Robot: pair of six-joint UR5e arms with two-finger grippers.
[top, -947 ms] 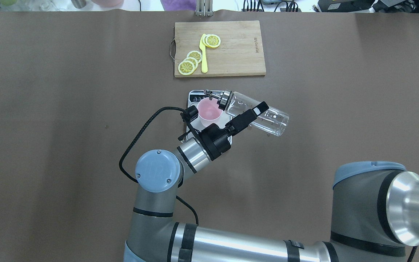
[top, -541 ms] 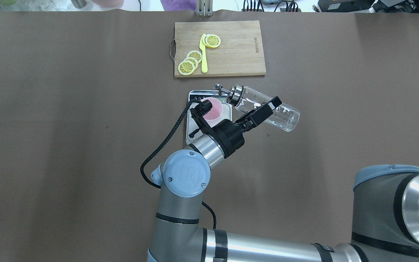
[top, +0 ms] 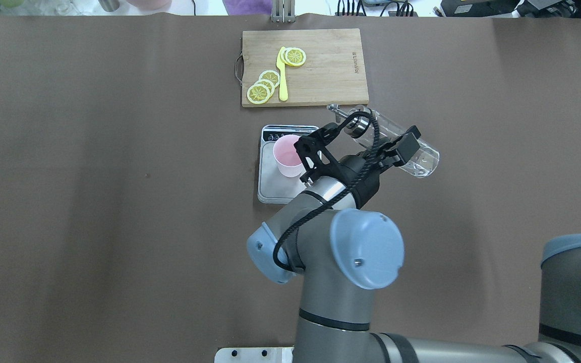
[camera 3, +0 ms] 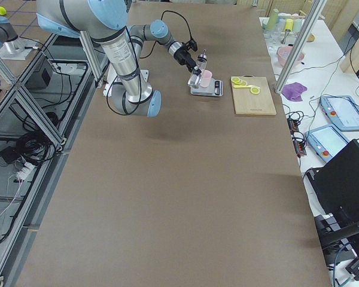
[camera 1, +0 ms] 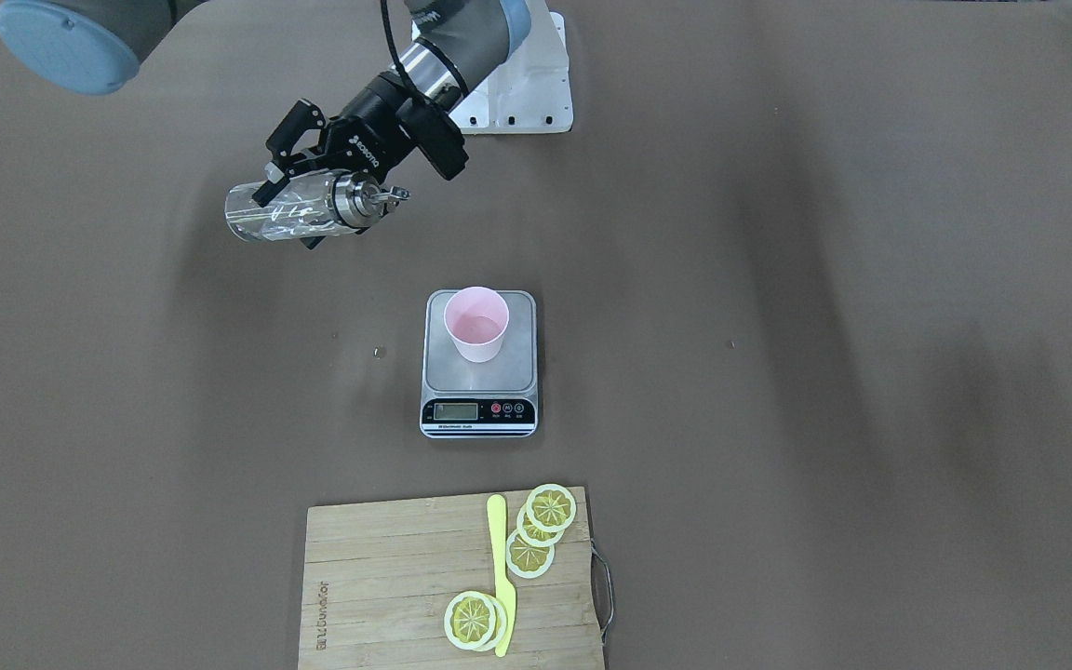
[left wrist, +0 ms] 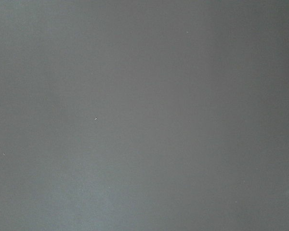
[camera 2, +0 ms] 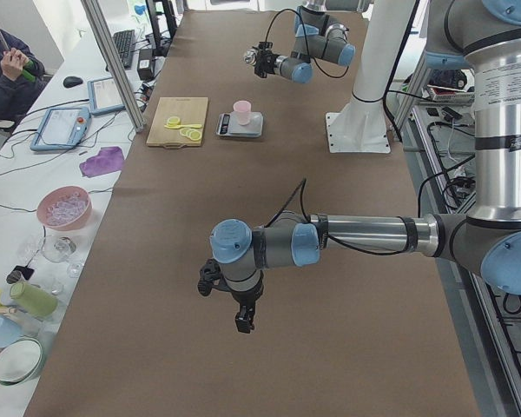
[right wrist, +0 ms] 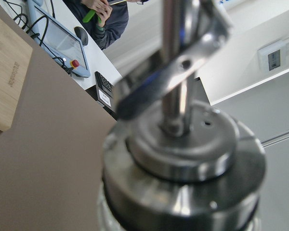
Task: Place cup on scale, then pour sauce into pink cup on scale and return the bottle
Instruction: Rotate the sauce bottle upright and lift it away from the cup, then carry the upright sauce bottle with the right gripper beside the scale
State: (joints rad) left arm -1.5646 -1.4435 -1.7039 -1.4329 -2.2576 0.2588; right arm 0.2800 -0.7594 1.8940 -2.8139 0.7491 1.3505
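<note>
The pale pink cup (camera 1: 475, 326) stands upright on the silver scale (camera 1: 478, 414), shown in the overhead view too as the cup (top: 287, 156) and the scale (top: 270, 187). My right gripper (camera 1: 289, 214) is shut on the clear glass bottle (camera 1: 261, 214) and holds it tilted in the air, off to the side of the scale, spout toward the cup. The overhead view shows the bottle (top: 421, 161) right of the scale. Its metal collar (right wrist: 183, 159) fills the right wrist view. My left gripper (camera 2: 241, 321) hangs far away over bare table; I cannot tell whether it is open.
A wooden cutting board (top: 331, 70) with lemon slices (top: 265, 85) and a yellow knife (top: 282, 75) lies just beyond the scale. The left wrist view shows only brown table. Operators' desks with tablets and bowls line the table's far side.
My right arm has carried the bottle away from above the cup, to the right, and its spout is no longer over the cup. The cup and scale have not moved.
</note>
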